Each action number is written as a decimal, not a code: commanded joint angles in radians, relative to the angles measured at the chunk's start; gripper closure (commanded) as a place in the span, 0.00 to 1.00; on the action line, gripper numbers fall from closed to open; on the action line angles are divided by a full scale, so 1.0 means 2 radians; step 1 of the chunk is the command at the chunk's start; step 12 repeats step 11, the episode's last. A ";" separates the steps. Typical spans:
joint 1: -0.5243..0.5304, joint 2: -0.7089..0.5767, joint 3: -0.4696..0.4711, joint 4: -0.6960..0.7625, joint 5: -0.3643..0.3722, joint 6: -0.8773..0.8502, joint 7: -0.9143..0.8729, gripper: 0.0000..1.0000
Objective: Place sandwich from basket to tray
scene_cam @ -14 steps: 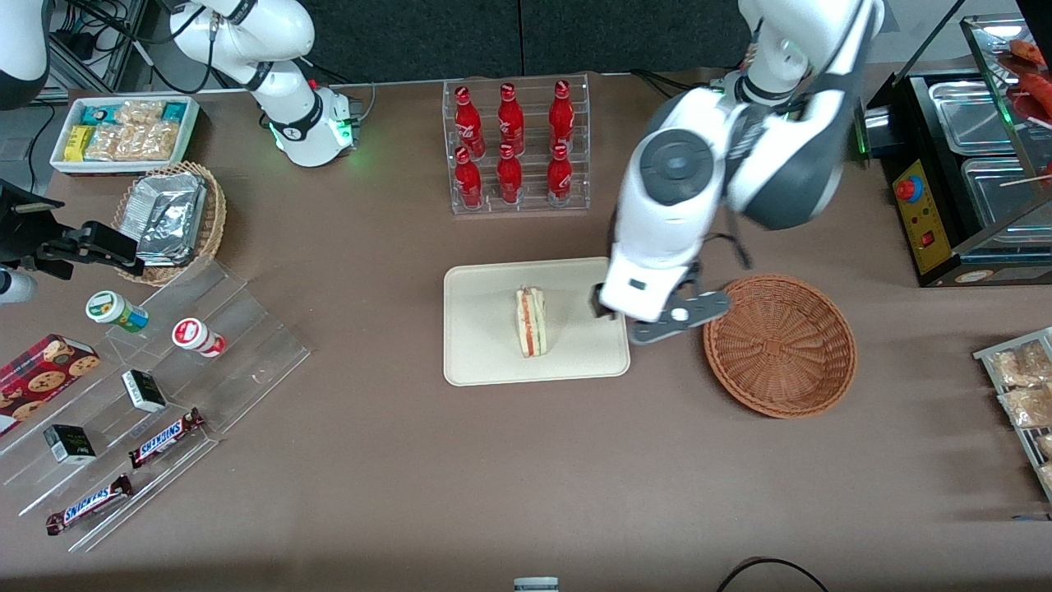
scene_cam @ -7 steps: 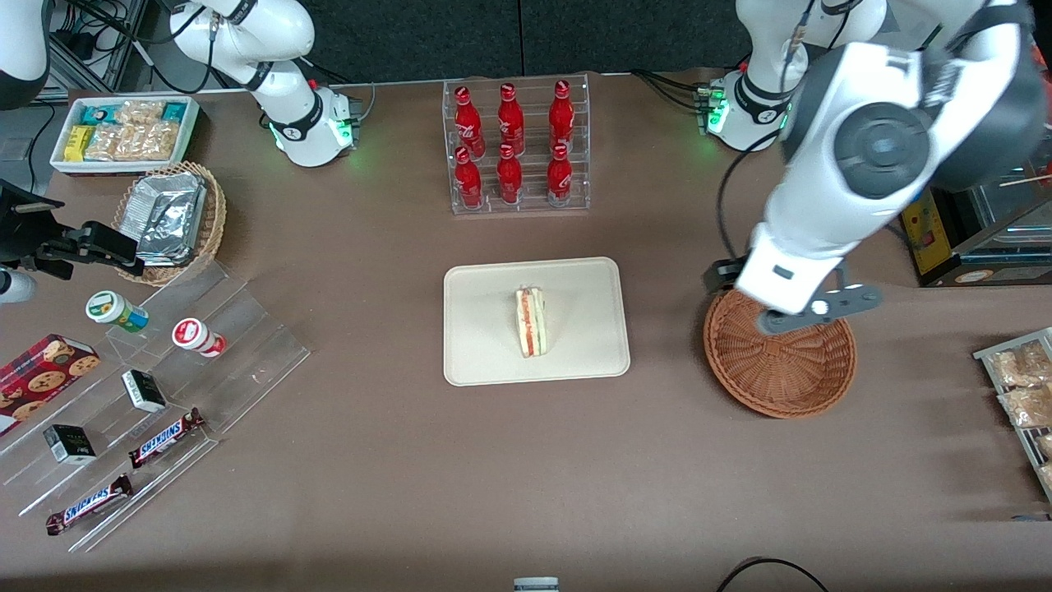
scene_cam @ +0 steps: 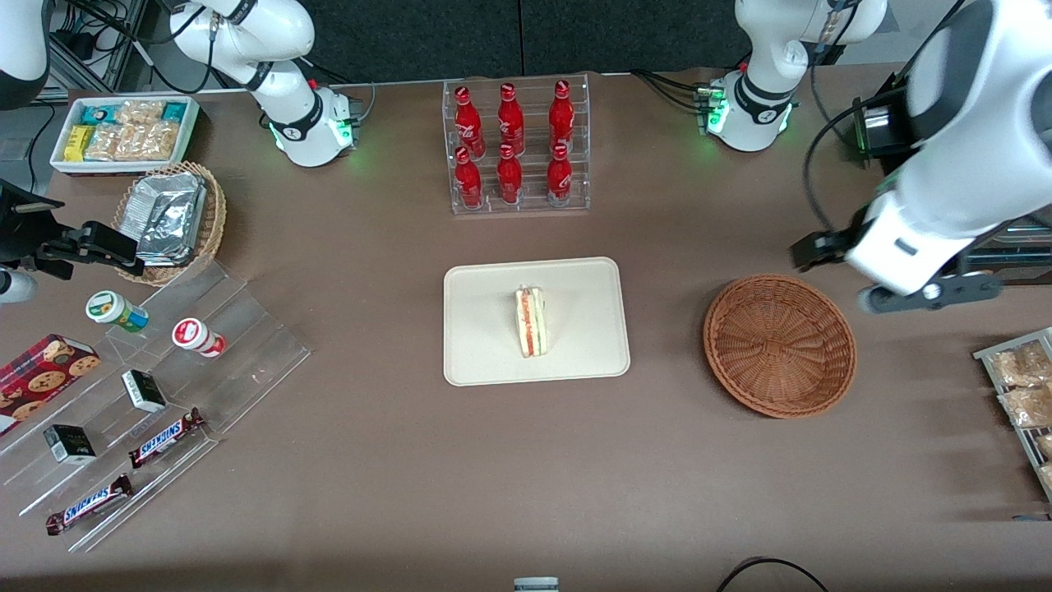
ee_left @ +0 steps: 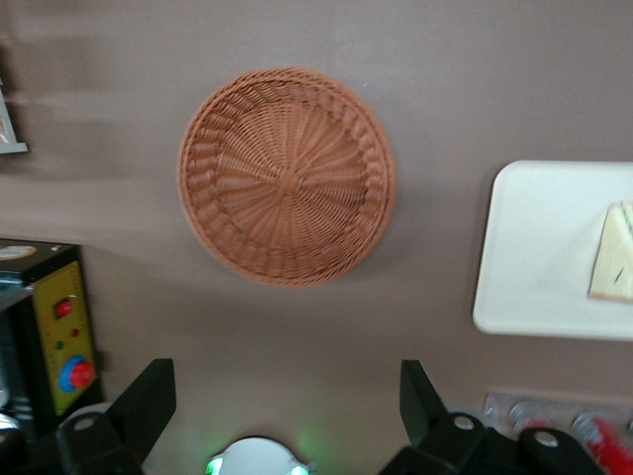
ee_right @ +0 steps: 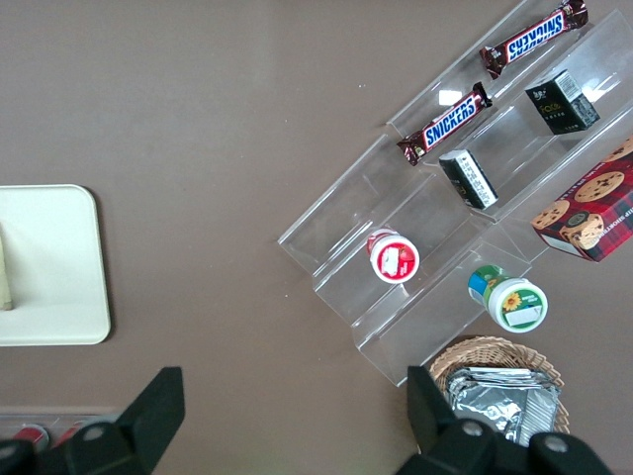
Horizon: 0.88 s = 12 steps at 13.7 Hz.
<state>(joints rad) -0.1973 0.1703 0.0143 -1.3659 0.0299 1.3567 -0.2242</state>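
Note:
The sandwich lies on the cream tray, near its middle, with its red and green filling showing. The reddish-brown basket sits beside the tray toward the working arm's end and holds nothing. My left gripper hangs above the table, farther from the front camera than the basket and off its rim. It is open and holds nothing. The left wrist view shows the gripper with its fingers wide apart, the basket, the tray and the sandwich.
A clear rack of red bottles stands farther from the front camera than the tray. A black machine with a red button and a rack of snack packets are at the working arm's end. Acrylic shelves and a tan foil-packet basket are at the parked arm's end.
My gripper has moved from the tray's edge, over the basket, out toward the working arm's end of the table. The sandwich has stayed on the tray.

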 commanded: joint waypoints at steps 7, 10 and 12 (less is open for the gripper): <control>0.049 -0.084 -0.006 -0.071 -0.010 -0.003 0.096 0.00; 0.049 -0.074 -0.006 -0.062 -0.013 0.000 0.093 0.00; 0.049 -0.071 -0.006 -0.062 -0.013 0.000 0.094 0.00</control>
